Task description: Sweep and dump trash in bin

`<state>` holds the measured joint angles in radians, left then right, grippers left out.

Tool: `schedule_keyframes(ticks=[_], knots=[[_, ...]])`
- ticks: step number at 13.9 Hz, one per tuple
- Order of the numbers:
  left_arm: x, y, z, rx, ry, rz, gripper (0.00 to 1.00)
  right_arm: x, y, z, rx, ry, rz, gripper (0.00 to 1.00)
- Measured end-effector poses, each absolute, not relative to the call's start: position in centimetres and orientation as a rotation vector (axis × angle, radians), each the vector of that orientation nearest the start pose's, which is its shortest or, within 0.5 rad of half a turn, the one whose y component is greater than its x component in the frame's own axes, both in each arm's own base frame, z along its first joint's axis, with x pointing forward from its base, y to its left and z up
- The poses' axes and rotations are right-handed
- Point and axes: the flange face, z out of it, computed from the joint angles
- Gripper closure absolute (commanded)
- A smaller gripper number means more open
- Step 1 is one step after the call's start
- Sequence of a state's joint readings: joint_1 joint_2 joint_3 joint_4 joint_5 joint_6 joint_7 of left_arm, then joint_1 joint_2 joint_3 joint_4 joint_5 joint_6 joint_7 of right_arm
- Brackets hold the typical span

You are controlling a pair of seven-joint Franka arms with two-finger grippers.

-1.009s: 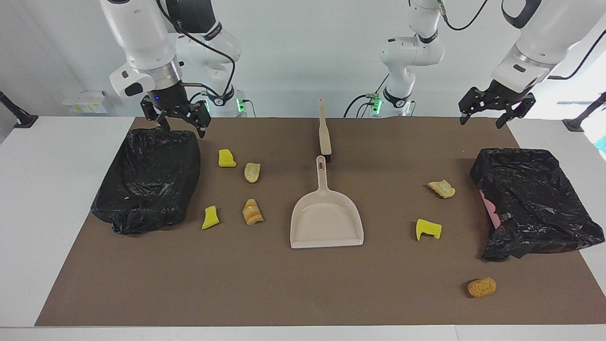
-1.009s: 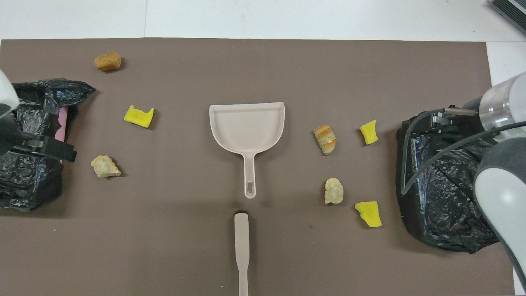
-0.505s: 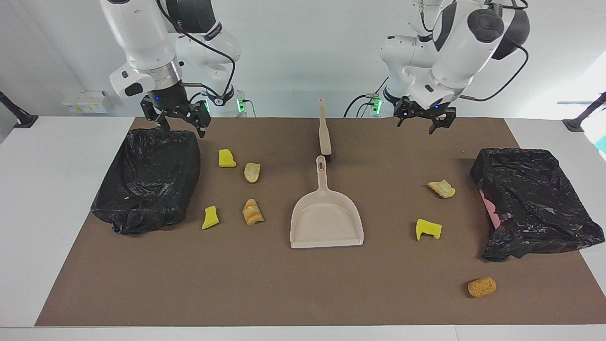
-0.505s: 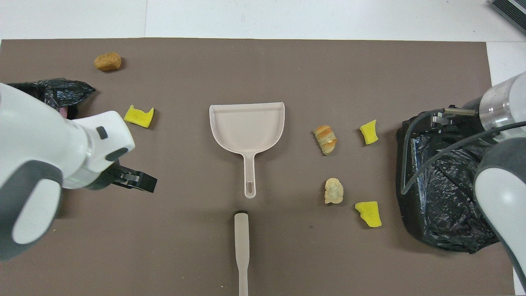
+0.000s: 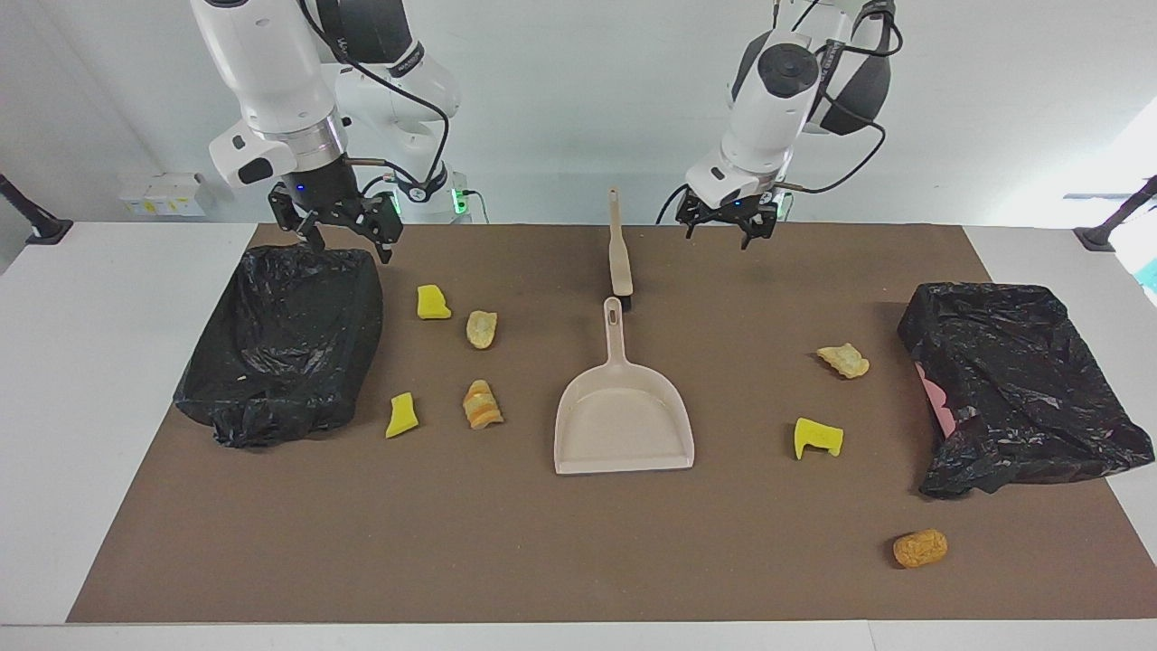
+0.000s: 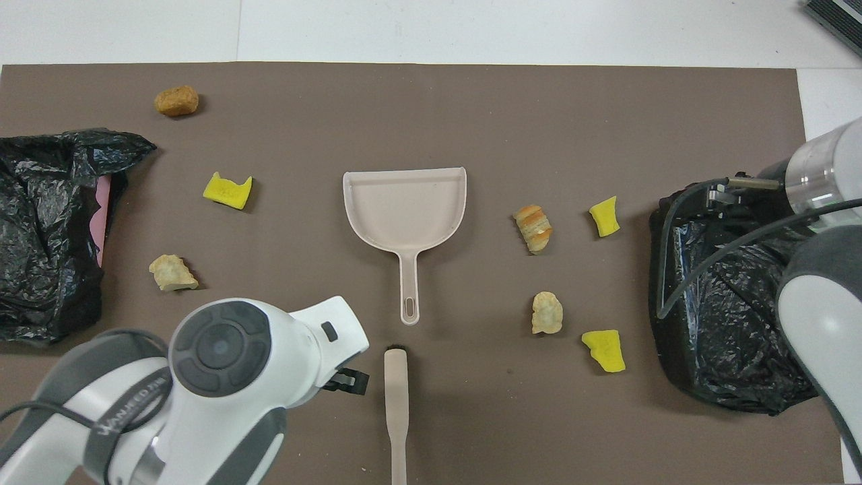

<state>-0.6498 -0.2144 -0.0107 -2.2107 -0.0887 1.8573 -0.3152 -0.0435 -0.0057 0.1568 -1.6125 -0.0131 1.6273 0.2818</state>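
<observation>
Our right gripper (image 5: 334, 226) hangs released and empty over the rim of one black-bagged bin (image 5: 280, 344), waiting. Four pieces of the trash (image 5: 482, 329) lie on the mat from the dustpan's (image 5: 624, 416) nine to ten o'clock, as the facing view shows it. The brush (image 5: 620, 253) sits at its twelve, handle end-on. Our left gripper (image 5: 726, 221), also released and holding nothing, hangs at the brush's two o'clock. Three more pieces lie from three to five, near the second bin (image 5: 1012, 389).

We judge this to be the reach for the brush. We should centre over the handle, straddle its narrow width, and descend straight.

A second ago our left gripper was over the second bin. The right has not moved.
</observation>
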Motion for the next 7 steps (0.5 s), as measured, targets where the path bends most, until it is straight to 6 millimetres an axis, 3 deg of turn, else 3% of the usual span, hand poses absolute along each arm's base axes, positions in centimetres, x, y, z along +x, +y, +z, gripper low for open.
schedule_keyframes(ticks=[3, 7], knots=[[32.1, -33.1, 41.7, -3.097, 0.462, 0.220, 0.00, 55.4, 6.2, 61.3, -3.140, 0.264, -0.036, 0.00], [27.6, -34.6, 36.5, -3.113, 0.466, 0.181, 0.00, 55.4, 6.2, 61.3, -3.140, 0.264, -0.036, 0.00]])
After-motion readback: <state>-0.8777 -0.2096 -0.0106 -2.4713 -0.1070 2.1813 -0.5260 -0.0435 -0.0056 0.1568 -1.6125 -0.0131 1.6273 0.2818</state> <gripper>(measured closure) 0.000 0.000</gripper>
